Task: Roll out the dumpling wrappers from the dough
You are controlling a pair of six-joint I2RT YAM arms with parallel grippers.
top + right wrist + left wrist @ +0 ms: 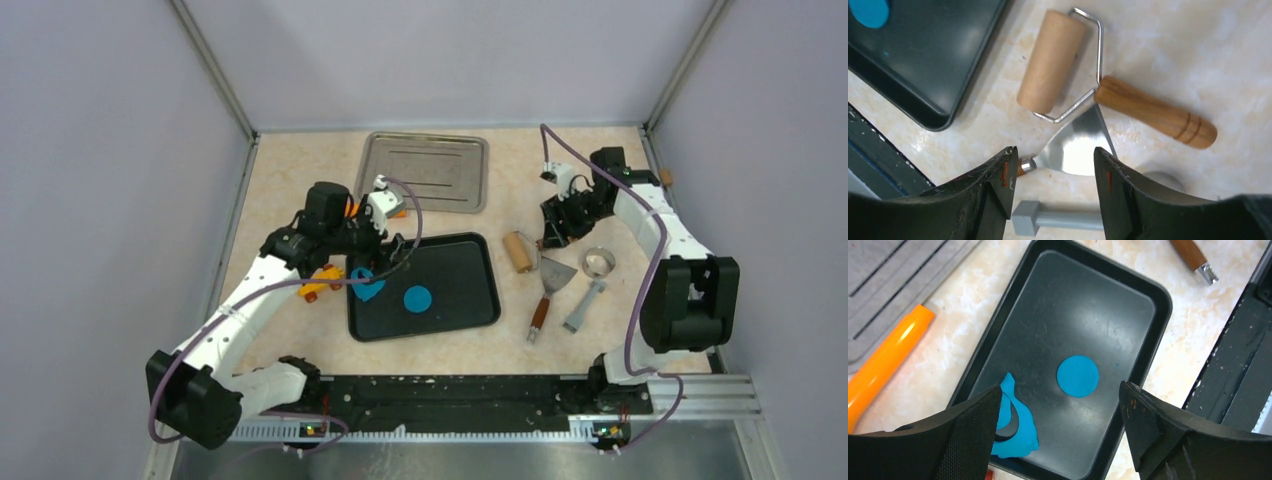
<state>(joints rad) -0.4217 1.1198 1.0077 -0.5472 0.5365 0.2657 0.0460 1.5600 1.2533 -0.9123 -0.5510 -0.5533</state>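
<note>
On black tray [1158, 305]: flat round blue wrapper [1077, 376], ragged dough [1020, 435] w/ cut-out; left tool [1060, 388], right tool [1054, 152] spread.

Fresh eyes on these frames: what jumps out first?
The bright blue disc lies flat in the middle of the black tray. The ragged blue leftover dough, with a hole cut out of it, sits at the tray's left edge, below the open left gripper. Right of the tray, the open right gripper hangs above a wooden roller and a metal scraper.
</note>
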